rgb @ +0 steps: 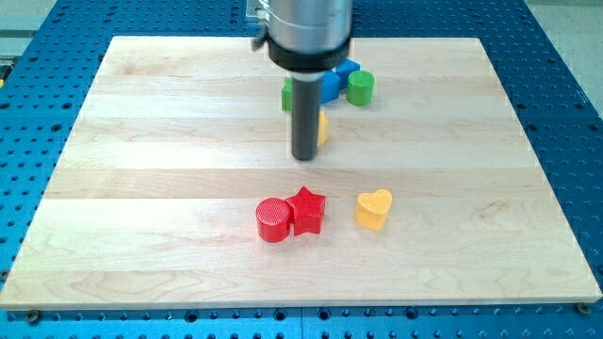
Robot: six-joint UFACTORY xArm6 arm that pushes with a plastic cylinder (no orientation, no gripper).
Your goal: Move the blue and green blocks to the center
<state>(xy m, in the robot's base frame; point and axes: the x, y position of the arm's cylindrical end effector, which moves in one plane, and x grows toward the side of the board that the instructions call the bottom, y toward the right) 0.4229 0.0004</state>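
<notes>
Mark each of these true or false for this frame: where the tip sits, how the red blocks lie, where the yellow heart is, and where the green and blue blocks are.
1. My tip rests toward the view's top, above the red star. True.
2. The red cylinder and the red star lie far apart. False: they sit side by side, seemingly touching, with the cylinder on the view's left.
3. The yellow heart lies to the view's right of the red star. True.
4. The green cylinder sits at the view's bottom edge. False: it is near the view's top, beside the blue block.
5. The blue block stands alone on the wooden board. False: green blocks flank it.
</notes>
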